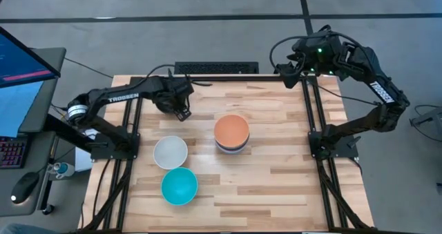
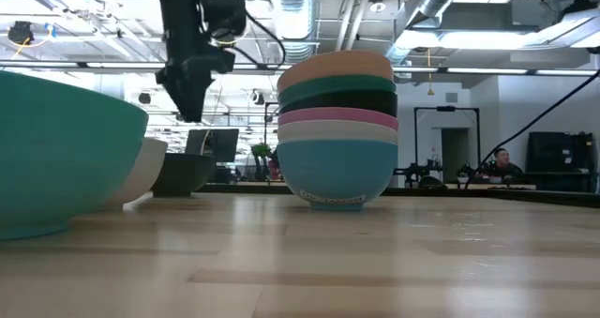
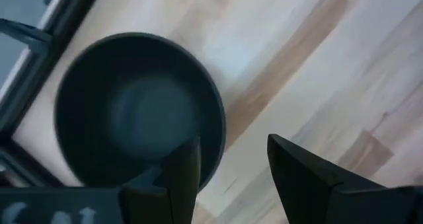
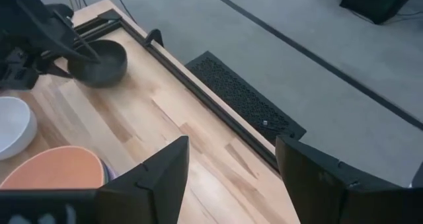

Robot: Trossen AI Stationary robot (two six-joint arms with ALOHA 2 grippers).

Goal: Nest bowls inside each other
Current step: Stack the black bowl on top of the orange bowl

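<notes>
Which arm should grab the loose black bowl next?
Left. The left gripper hovers open right over the black bowl at the table's far left. The right gripper is parked at the far right corner, away from the loose bowls.

You can read "TROSSEN" in white letters along the left arm (image 1: 114, 97) in the high view. The right arm (image 1: 379, 90) carries white lettering that reads "TROSSEN" too. Nothing else is readable.

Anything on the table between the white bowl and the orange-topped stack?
No. In the high view only bare wood lies between the white bowl and the stack. The cyan bowl sits off that line, nearer the table's front edge.
</notes>
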